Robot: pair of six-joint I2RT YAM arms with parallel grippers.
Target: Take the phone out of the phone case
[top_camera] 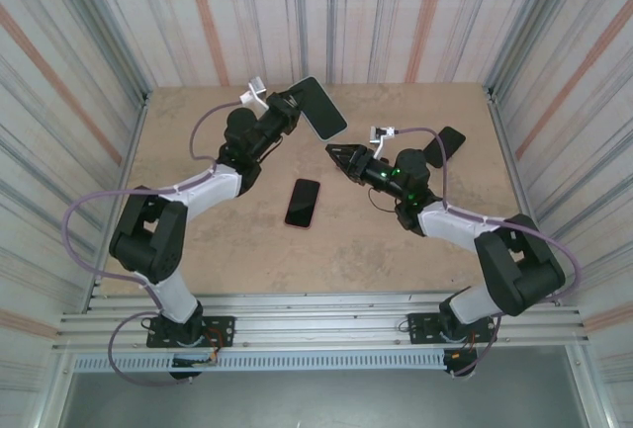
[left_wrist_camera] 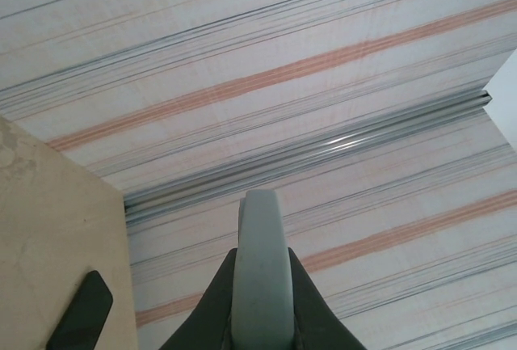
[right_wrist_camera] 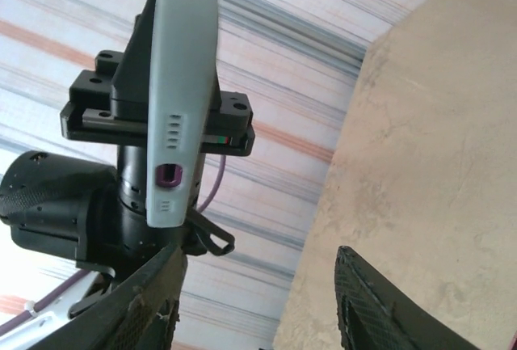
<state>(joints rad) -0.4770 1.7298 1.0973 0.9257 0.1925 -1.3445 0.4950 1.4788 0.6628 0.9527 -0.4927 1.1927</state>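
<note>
My left gripper (top_camera: 287,104) is raised over the far middle of the table and is shut on a phone case (top_camera: 316,108), pale grey-green, with a dark phone screen facing up in it. In the left wrist view the case's edge (left_wrist_camera: 261,269) stands upright between the two black fingers. The right wrist view shows the case's bottom edge (right_wrist_camera: 174,124) with speaker slots and a purple port opening. My right gripper (top_camera: 336,154) hangs just right of and below the case, not touching it. Its jaws (right_wrist_camera: 258,285) are open with nothing between them.
A dark phone with a pink rim (top_camera: 303,202) lies flat on the table's middle, between the arms. A black phone (top_camera: 448,141) lies at the back right behind the right arm; it also shows as a black slab (left_wrist_camera: 79,314) in the left wrist view. Striped walls (top_camera: 396,13) enclose the table.
</note>
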